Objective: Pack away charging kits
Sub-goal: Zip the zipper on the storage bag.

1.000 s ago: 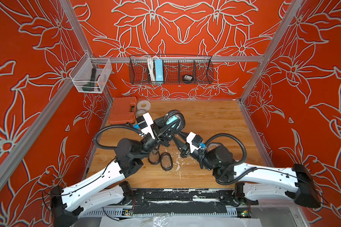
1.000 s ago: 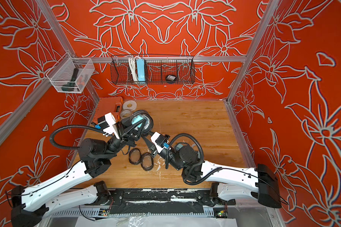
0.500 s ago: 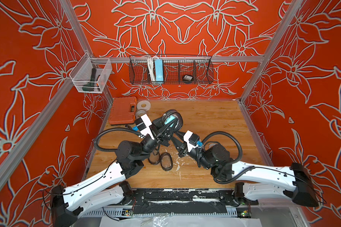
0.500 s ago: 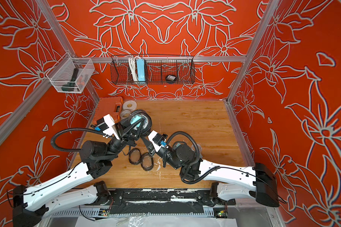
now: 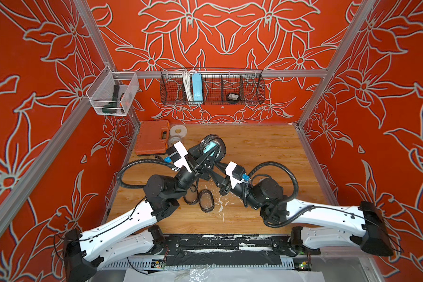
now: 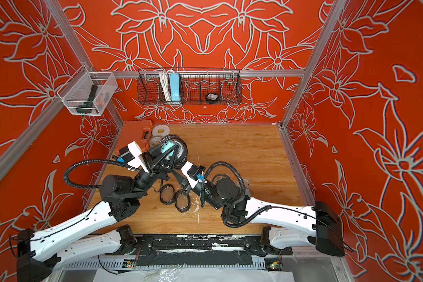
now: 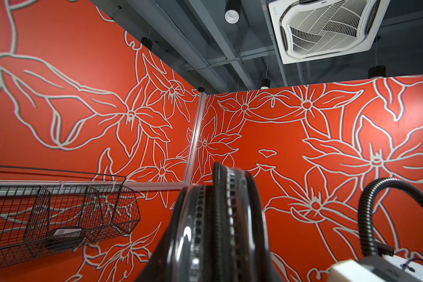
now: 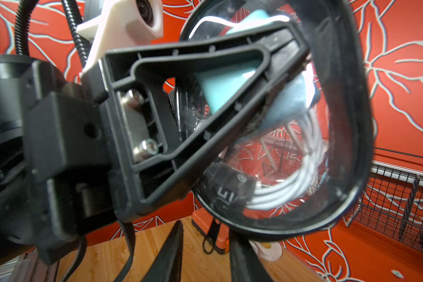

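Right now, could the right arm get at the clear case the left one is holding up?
Probably yes. The right gripper points at the case from close by, jaws apart, with nothing between them. Only the left gripper, clamped on the case, covers part of one side.

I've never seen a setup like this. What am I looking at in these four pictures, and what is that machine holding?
These are two robot arms, white and black, each ending in a two-fingered gripper. Two pictures look down from overhead on the whole booth. The other two come from small cameras on each arm's wrist. The left gripper is clamped on a clear oval case with a black rim. Inside it are a teal plug and a coiled white cable. The right gripper is close beside the case, fingers apart, holding nothing. On the wooden table lie an orange tool case, white tape rolls and two more black-rimmed oval cases. A wire basket on the back wall holds a blue power strip.
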### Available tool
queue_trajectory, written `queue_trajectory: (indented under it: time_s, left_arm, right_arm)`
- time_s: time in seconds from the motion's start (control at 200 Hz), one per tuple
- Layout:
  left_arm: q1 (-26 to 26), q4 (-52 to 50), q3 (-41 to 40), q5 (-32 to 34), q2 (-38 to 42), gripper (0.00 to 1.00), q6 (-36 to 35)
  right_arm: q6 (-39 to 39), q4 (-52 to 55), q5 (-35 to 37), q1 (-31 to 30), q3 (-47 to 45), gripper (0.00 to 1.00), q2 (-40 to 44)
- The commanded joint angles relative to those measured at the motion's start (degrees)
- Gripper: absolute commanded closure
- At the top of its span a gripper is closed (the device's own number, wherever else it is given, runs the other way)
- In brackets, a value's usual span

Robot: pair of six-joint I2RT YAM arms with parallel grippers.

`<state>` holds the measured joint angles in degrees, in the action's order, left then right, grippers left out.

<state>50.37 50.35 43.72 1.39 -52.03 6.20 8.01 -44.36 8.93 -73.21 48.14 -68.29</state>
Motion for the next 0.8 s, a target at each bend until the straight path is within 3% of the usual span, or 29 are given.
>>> queue_trajectory:
  time_s: [0.0, 0.21, 0.791]
  left_arm:
    - [0.52, 2.01, -0.77, 0.52, -0.35, 1.0, -1.35]
    - [0.53, 2.54, -1.63, 1.28, -0.35, 1.0, -1.71]
    - [0.48, 3.87, -4.13, 4.06, -1.04, 1.0, -3.82]
  right_arm:
    - [-1.08, -1.29, 0.9, -0.19, 2.56, 0.68, 0.33]
    - [-2.04, 0.23, 2.97, -0.2, 3.62, 0.68, 0.41]
    - [-4.76, 5.66, 6.62, -0.25, 6.87, 0.87, -0.19]
